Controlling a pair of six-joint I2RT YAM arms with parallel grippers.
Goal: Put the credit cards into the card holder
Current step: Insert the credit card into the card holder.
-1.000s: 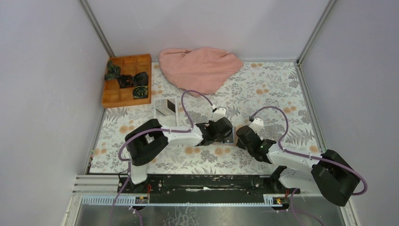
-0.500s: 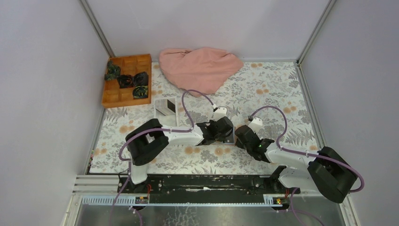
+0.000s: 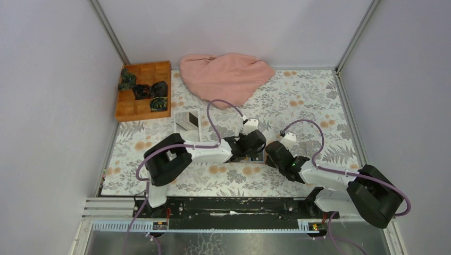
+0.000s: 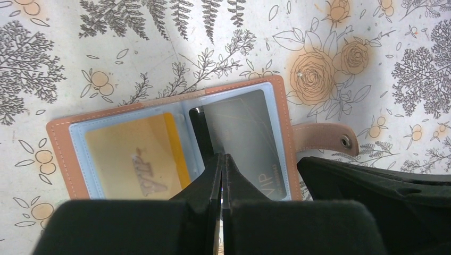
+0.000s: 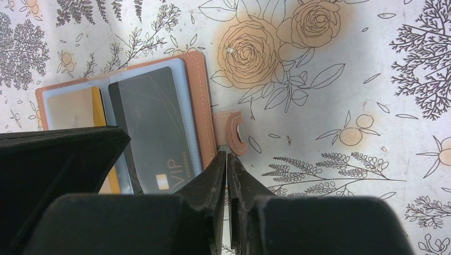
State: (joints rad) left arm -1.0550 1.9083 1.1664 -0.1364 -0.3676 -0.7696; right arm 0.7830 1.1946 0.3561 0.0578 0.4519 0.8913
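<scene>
The reddish-brown card holder lies open on the flowered table between both grippers. Its left pocket holds a gold card, its right pocket a dark grey credit card. My left gripper is shut with nothing in it, its tips at the holder's centre fold beside the grey card's edge. My right gripper has its jaws pressed nearly together on the holder's strap at the right side. From above, the left gripper and the right gripper almost meet over the holder. More cards lie in the white tray.
An orange wooden compartment box with dark items stands at the back left. A pink cloth is heaped at the back centre. Walls close the table on the left, right and back.
The left gripper has edged slightly right and away from the bases over the holder. The right arm has crept a little left towards it. Both grippers kept their state.
</scene>
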